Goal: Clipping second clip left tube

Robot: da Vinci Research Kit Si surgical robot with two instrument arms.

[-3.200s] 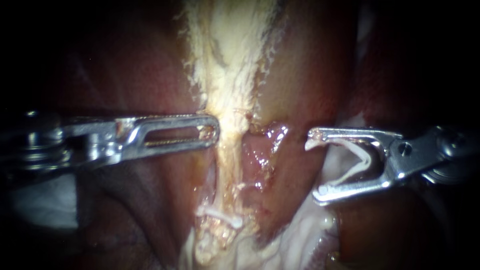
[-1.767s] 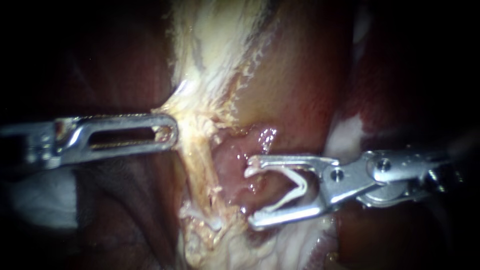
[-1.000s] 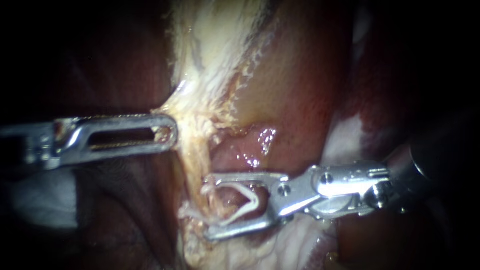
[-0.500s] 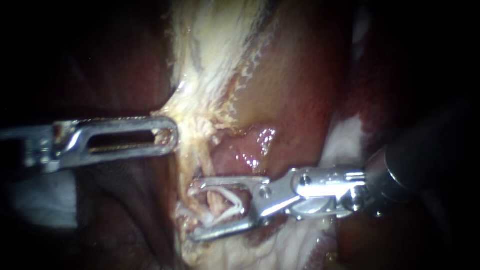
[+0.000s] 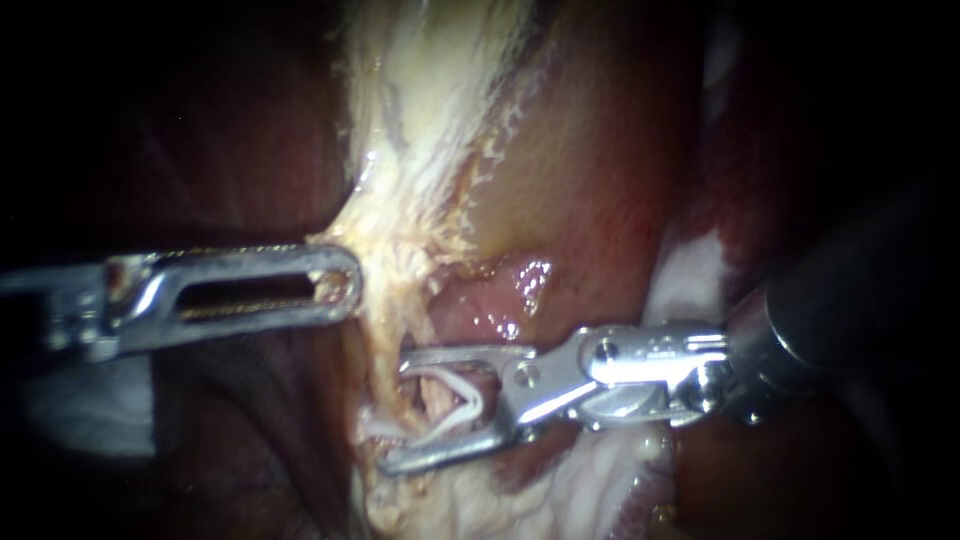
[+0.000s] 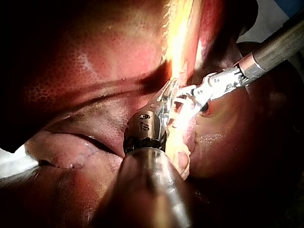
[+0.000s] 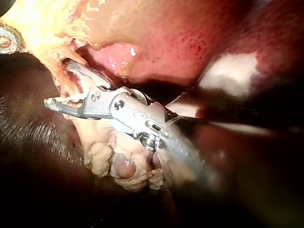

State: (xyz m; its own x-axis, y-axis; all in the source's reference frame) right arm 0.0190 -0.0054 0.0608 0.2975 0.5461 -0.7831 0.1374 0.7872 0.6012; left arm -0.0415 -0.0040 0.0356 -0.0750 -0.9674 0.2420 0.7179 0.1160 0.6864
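While clamped on pale tissue (image 5: 400, 240), tenting it leftward: left instrument (image 5: 342, 285). Just right and lower, tube (image 5: 430, 400): thin, tan, stringy, long axis top to bottom in endoscope view, sitting between jaws of right instrument (image 5: 395, 412), so nearer that one. Jaws wide open, holding loaded clip (image 5: 466, 398) astride tube, one leg each side, not yet pressed flat. Lower clip (image 5: 378, 428) on same tube, just beside bottom jaw tip. Probably needs squeeze straight across tube, clear of lower clip.
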